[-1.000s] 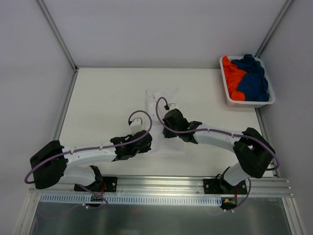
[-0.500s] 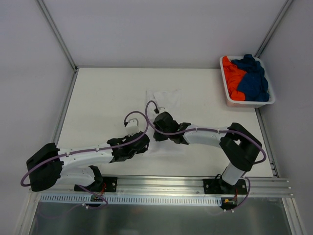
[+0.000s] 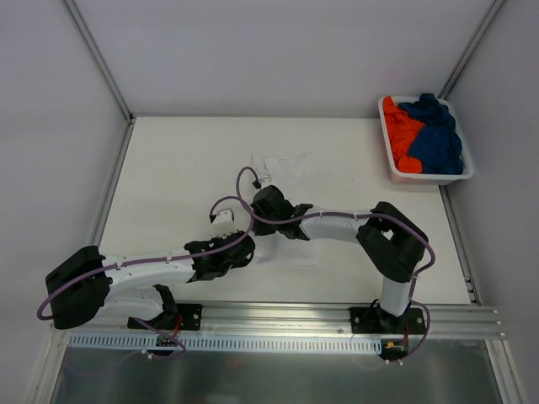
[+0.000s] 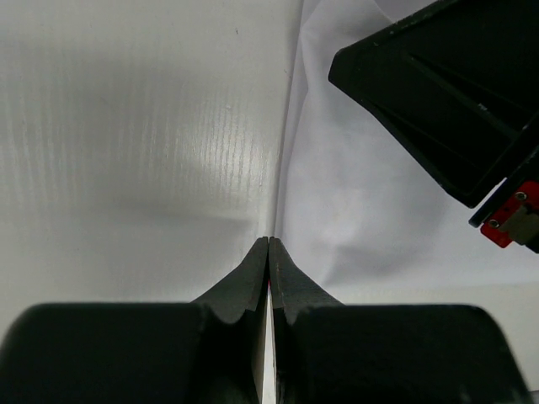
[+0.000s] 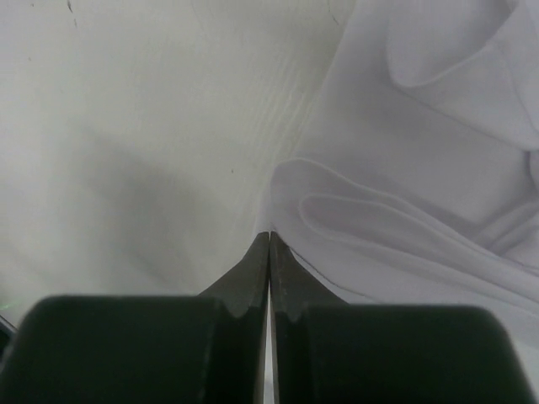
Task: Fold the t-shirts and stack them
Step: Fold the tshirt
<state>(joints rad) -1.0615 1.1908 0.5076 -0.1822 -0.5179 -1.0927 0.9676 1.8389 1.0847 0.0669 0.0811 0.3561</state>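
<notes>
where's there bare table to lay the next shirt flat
Bare: the table's far left, between wall and white shirt, and the strip between shirt and basket. Crowded: near centre, under the left arm and right arm.

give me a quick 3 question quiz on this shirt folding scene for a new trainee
1. True or false: the white rectangular plastic basket holds the bright orange cloth t-shirt and the dark blue cloth t-shirt.
2. Which shirt's edge do the left arm's fingers and the right arm's fingers meet? A) plain white cloth t-shirt B) the orange one C) the dark blue one
3. Fill in: both pairs of fingers are ____ (open/shut).
Key: 1 true; 2 A; 3 shut.
</notes>
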